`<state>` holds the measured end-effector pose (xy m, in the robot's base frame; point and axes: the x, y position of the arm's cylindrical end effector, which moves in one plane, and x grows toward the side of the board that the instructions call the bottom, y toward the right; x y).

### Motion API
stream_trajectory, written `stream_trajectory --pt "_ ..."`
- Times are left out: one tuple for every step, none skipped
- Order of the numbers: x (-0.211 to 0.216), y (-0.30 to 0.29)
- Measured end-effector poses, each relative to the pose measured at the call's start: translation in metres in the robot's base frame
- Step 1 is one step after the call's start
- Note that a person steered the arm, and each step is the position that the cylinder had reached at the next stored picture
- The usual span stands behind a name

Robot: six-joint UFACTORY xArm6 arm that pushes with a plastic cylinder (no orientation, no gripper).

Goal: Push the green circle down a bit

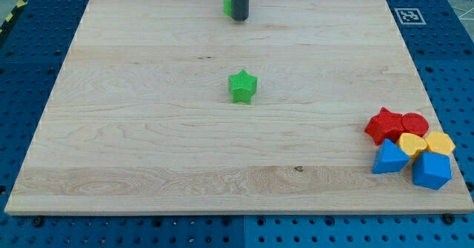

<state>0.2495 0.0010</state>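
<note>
The green circle (227, 3) sits at the view's top edge of the wooden board, mostly hidden behind my rod; only its left side shows. My tip (239, 18) rests on the board just to the right of it and seems to touch it. A green star (242, 86) lies near the middle of the board, well below the tip.
A cluster of blocks sits at the view's lower right: a red star (384, 124), a red circle (415, 124), two yellow blocks (412, 143) (441, 142) and two blue blocks (389, 159) (431, 170). The board (148, 129) lies on a blue pegboard with a marker tag (408, 15).
</note>
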Motion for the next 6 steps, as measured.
stream_trajectory --pt "0.014 0.033" --pt "-0.014 0.060" --pt "-0.055 0.046" --pt "-0.057 0.015" --pt "-0.057 -0.017" --pt "-0.057 -0.030"
